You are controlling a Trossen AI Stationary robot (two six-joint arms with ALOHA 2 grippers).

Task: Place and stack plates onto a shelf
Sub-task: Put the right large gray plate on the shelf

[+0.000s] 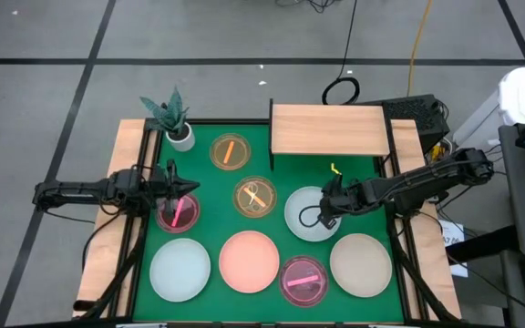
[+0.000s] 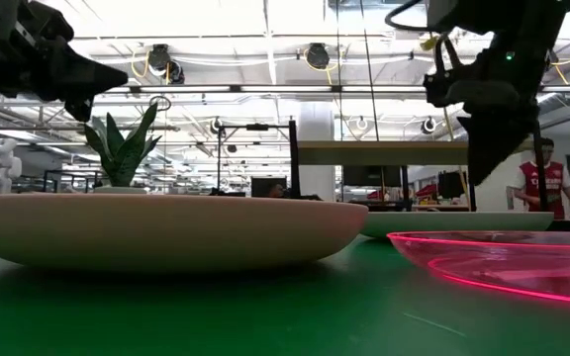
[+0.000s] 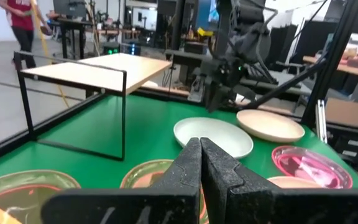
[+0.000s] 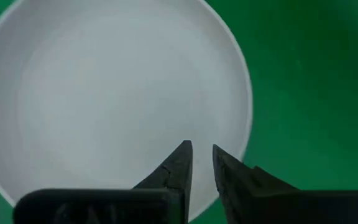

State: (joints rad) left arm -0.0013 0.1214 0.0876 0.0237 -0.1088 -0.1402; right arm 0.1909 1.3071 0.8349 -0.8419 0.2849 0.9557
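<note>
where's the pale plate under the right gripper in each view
High view: the pale plate lies right of centre, just below the shelf.
Low view: only its thin rim shows, behind the pink plate.
Left wrist view: mid-frame, beside the beige plate.
Right wrist view: fills most of the picture.
Shared landmark: the right gripper, hanging over it.

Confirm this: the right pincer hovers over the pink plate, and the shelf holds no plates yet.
Wrong plate. The right pincer hovers over the pale blue-green plate, as the right wrist view shows. The shelf indeed holds no plates yet.
</note>
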